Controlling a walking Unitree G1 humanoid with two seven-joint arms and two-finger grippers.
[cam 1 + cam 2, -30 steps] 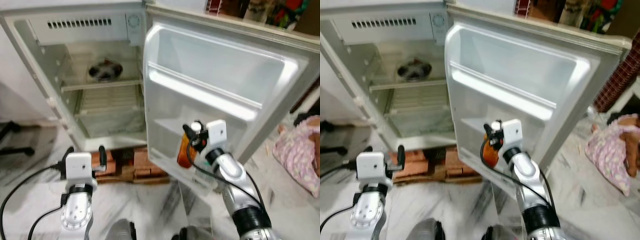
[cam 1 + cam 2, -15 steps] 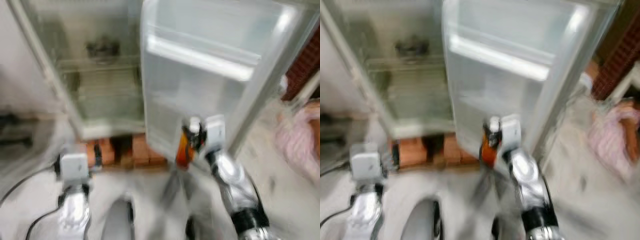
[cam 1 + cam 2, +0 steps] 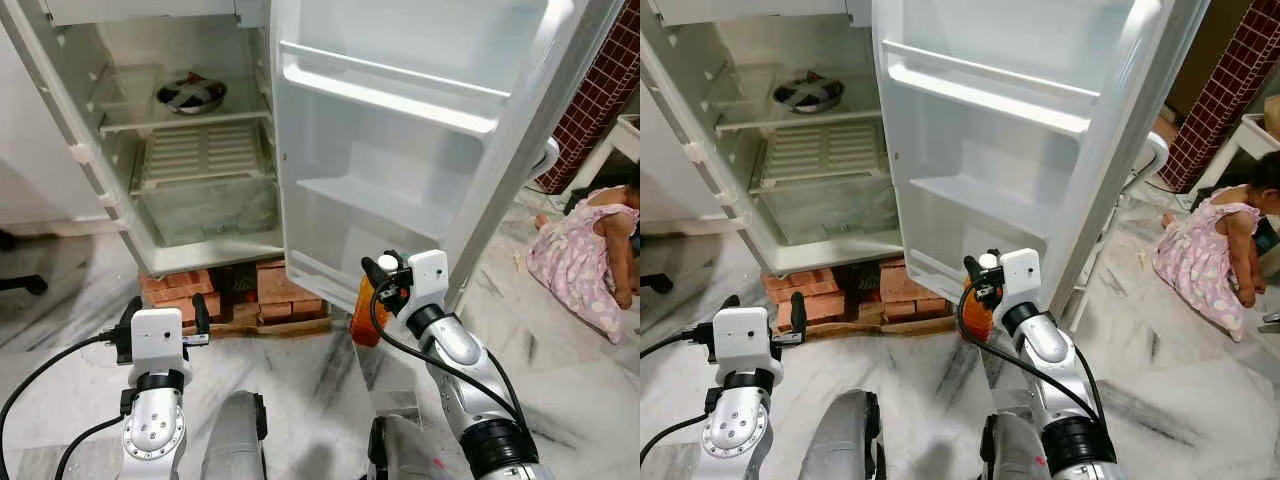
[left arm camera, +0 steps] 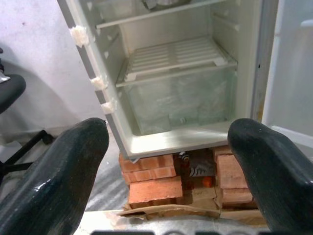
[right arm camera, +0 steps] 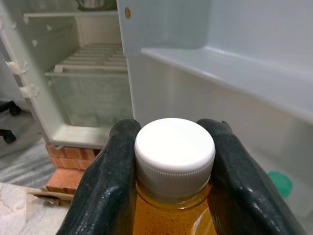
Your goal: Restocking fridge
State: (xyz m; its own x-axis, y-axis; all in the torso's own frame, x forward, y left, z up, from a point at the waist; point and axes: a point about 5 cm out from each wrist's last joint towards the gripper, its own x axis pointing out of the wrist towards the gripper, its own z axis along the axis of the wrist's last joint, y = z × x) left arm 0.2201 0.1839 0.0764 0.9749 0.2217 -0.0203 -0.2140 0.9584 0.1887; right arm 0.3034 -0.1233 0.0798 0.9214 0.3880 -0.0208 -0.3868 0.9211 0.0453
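Observation:
The fridge [image 3: 120, 215] stands open, its door [image 3: 400, 120] swung out towards me with bare shelves [image 3: 385, 205]. My right gripper [image 3: 385, 272] is shut on an orange bottle [image 3: 975, 312] with a white cap [image 5: 174, 147], gripping it just under the cap. The bottle hangs upright near the door's bottom edge, in front of the lowest door shelf. My left gripper [image 3: 167, 303] is open and holds nothing, low at the left and facing the fridge's crisper drawer [image 4: 181, 100].
A metal bowl [image 3: 190, 93] sits on the upper fridge shelf above a wire shelf [image 3: 200, 150]. Bricks [image 3: 270, 300] prop the fridge off the marble floor. A person in a pink dress [image 3: 585, 250] sits on the floor at the right. A chair base [image 3: 15, 285] is at the far left.
The camera swung and blurred, then settled with more floor in view. The right gripper still holds the bottle, which now sits lower against the door. The left gripper stays open.

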